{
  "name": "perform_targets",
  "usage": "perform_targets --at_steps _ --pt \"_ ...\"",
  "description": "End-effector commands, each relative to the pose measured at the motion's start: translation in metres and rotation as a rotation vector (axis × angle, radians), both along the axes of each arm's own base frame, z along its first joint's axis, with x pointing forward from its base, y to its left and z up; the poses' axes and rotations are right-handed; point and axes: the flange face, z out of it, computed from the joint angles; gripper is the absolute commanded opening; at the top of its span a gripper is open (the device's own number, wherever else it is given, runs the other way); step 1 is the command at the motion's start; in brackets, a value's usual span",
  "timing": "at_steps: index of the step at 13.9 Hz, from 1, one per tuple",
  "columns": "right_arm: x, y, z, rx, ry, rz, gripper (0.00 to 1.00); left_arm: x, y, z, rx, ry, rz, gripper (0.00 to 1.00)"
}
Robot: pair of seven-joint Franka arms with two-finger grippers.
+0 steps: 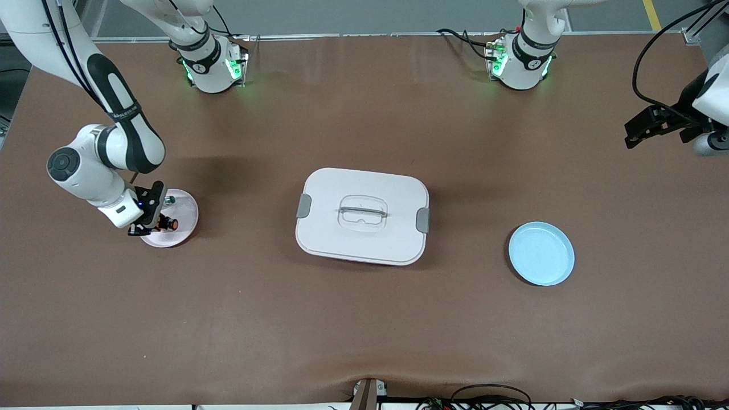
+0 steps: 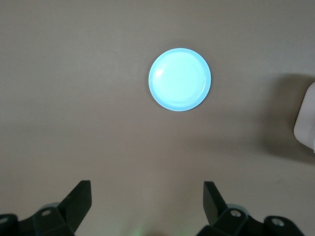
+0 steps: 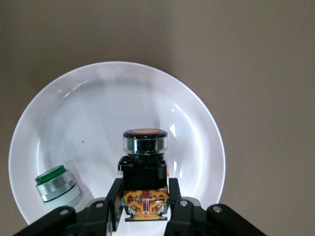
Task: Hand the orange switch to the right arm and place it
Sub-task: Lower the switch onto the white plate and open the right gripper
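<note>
Right pincer (image 3: 145, 196) grips orange switch (image 3: 144, 162) over white plate (image 3: 88, 113)

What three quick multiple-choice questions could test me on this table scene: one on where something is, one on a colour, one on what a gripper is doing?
1. Where is the orange switch?
A. In the blue plate
B. Over the white plate, held
C. On the lidded box

2. What colour is the cap of the other button lying in the white plate?
A. Green
B. Yellow
C. Purple

3. How does the left gripper stand?
A. Shut on the switch
B. Shut on a plate
C. Open, holding nothing

Answers:
1 B: the right gripper clamps its body just above the plate.
2 A: its top shows green.
3 C: its fingers stand wide apart above the blue plate.
</note>
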Motion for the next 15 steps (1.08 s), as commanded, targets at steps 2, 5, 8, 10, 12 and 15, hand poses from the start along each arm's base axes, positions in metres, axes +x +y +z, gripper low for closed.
perform_targets --at_steps 2,5,8,10,12,15 --pt "0.001 -0.001 -0.01 0.004 0.004 0.004 0.0 -0.008 -0.002 0.001 -0.013 -0.013 -0.021 1.0" --pt "0.007 0.0 -0.01 0.014 0.008 -0.027 0.57 -0.008 -0.005 0.001 -0.013 -0.012 -0.029 1.0" --pt "0.017 0.006 -0.002 0.025 0.029 -0.049 1.0 -0.007 -0.01 0.003 -0.013 -0.018 -0.023 1.0" --pt "0.025 0.008 0.01 0.034 0.09 -0.081 1.0 -0.007 -0.014 0.003 -0.013 -0.018 -0.032 1.0" --pt "0.027 0.006 0.024 0.042 0.152 -0.141 1.0 -0.003 -0.017 0.002 -0.015 -0.031 -0.038 1.0" --pt "0.031 0.005 0.049 0.042 0.222 -0.228 1.0 0.004 -0.028 -0.005 -0.016 -0.033 -0.059 1.0"
